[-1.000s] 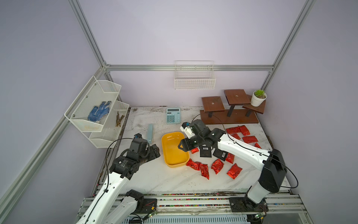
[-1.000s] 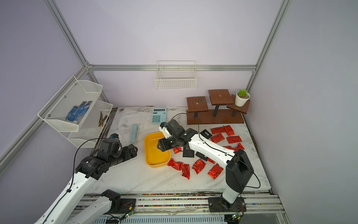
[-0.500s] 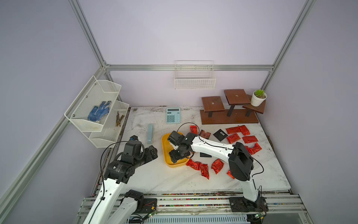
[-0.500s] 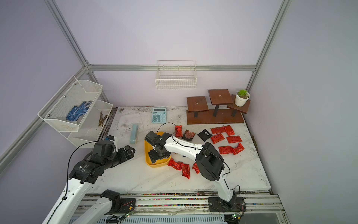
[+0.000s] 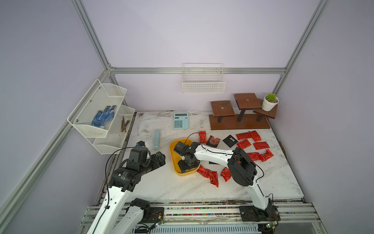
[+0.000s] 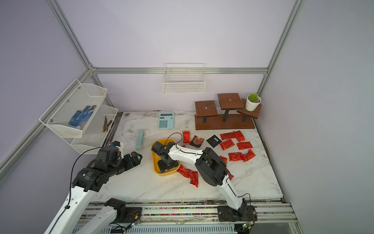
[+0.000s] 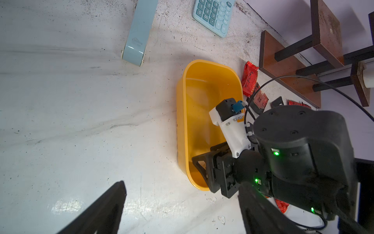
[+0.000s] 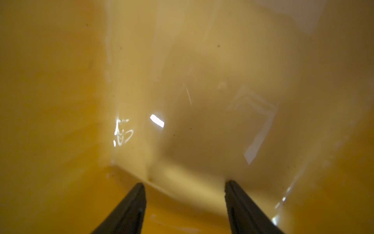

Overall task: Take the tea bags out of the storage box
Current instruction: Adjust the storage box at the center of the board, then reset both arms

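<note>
Right gripper is down inside the storage box, jaws apart!
On the wrist camera your right gripper's two black fingers are spread over the glossy yellow floor, close to the tub's wall. Your left gripper hovers over the table just beside the box, on its left, jaws wide too. The tea bags lie out on the table: red sachets scattered to the right, a few more by the box's near corner, and a black sachet and a reddish-brown square to the right of its far end.
</note>
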`<action>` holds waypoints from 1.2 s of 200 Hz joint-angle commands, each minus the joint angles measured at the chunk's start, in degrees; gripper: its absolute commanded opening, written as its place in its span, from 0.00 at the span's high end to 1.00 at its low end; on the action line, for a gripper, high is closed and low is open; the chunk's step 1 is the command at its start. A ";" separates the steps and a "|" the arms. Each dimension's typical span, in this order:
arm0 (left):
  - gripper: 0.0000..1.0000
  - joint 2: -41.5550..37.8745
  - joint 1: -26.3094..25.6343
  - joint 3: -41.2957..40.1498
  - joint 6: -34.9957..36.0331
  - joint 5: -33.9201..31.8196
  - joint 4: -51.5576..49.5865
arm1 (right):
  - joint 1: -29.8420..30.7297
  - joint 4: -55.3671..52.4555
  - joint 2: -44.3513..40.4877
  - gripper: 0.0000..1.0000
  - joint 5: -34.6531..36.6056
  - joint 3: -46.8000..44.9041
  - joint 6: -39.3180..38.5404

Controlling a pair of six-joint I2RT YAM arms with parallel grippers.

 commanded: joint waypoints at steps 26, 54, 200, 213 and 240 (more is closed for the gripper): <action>0.10 0.76 0.53 0.80 0.56 1.04 1.92 | 0.19 0.94 2.63 0.74 2.13 1.14 0.96; 0.10 0.98 0.55 1.62 0.47 0.52 1.45 | -0.04 2.07 1.35 0.96 2.72 3.35 1.60; 0.00 8.65 0.84 13.23 16.16 -26.91 15.26 | -3.41 60.45 -73.47 0.39 43.07 -53.17 -20.39; 0.00 6.61 0.81 8.80 20.59 -26.04 21.34 | -3.51 77.18 -83.81 0.00 38.77 -65.61 -29.18; 0.00 3.12 1.05 -5.84 27.95 -33.07 40.09 | -7.37 75.74 -93.80 0.00 44.19 -70.76 -34.30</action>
